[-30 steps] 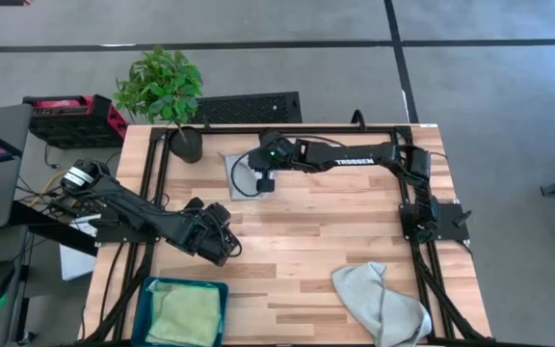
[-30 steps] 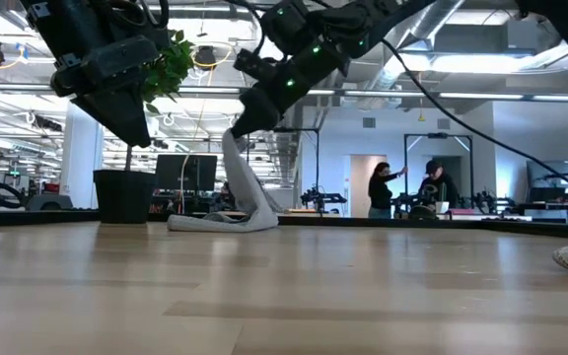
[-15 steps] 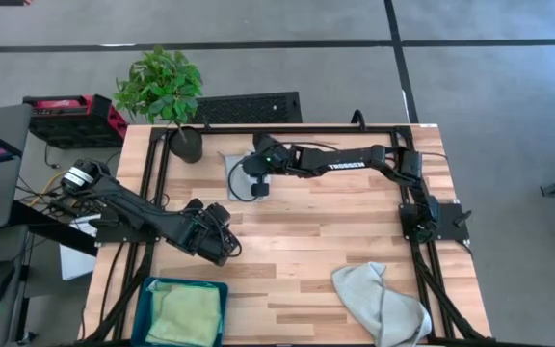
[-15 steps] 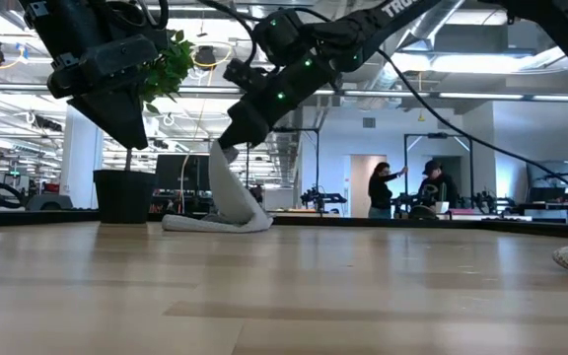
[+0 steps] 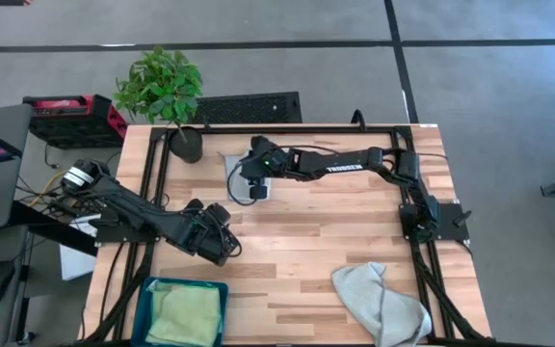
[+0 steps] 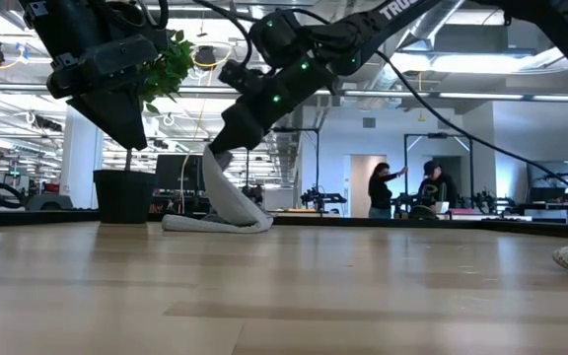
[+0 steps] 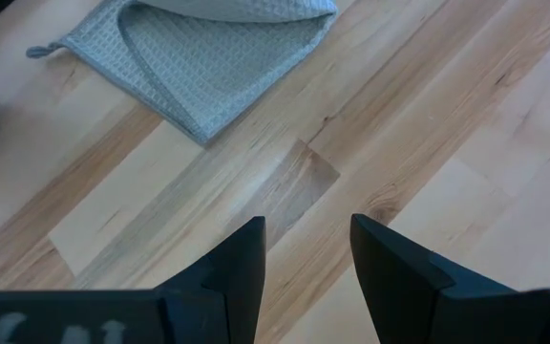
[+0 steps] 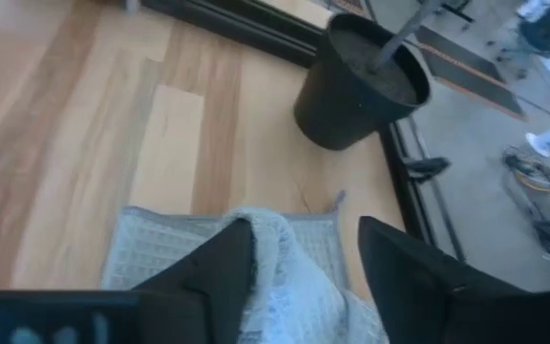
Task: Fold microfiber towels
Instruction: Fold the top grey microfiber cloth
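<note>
Overall count: three towels visible, two arms, one bin, one potted plant.
Grey towel: far side of the counter, near the plant pot; mostly flat, one flap raised and draped up to the right jaws.
Right gripper: directly over that grey towel; jaws parted with the raised flap between them, seen in the right wrist view; whether cloth is pinched, cannot tell.
Left gripper: above bare counter, well apart from the grey towel; jaws partly open, holding nothing.
Second grey towel: crumpled at near right corner.
Green towel: inside the teal bin, near left corner.
</note>
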Motion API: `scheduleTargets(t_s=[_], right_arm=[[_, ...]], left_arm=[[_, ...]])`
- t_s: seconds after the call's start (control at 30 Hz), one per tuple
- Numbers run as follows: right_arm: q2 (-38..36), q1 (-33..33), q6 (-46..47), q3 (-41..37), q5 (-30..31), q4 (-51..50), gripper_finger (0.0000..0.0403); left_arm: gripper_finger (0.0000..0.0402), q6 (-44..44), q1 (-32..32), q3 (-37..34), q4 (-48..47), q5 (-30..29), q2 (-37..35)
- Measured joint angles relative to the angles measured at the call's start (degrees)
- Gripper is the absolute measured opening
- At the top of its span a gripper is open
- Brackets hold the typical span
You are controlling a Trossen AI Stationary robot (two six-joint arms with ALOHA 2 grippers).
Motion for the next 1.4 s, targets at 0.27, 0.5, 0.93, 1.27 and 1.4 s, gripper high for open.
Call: scheduleTargets(t_s=[0.27,0.5,0.93,1.27,1.4], right_arm=[[-0.3,1.2,2.3,0.0,5.0,-0.2,0.0248],[-0.7,1.2,5.0,0.0,-2.0,-6.5,0.0238],[-1.3,0.8,5.2,0.0,-1.0,-15.9,0.0221],[-1.7,-4.8,22.7,4.2,8.6,-28.7,0.0221],[-1.9,-6.3,22.9,8.8,8.4,-41.3,0.0221]], left_arm=[[0.0148,-0.5,0.0,0.0,0.0,0.9,0.0],[0.0148,-0.9,0.0,0.0,0.0,1.2,0.0],[0.0148,-1.4,0.0,0.0,0.0,1.6,0.0],[0.0148,-1.4,0.1,0.0,0.0,1.3,0.0],[0.0148,2.2,2.9,0.0,0.0,-1.6,0.0]])
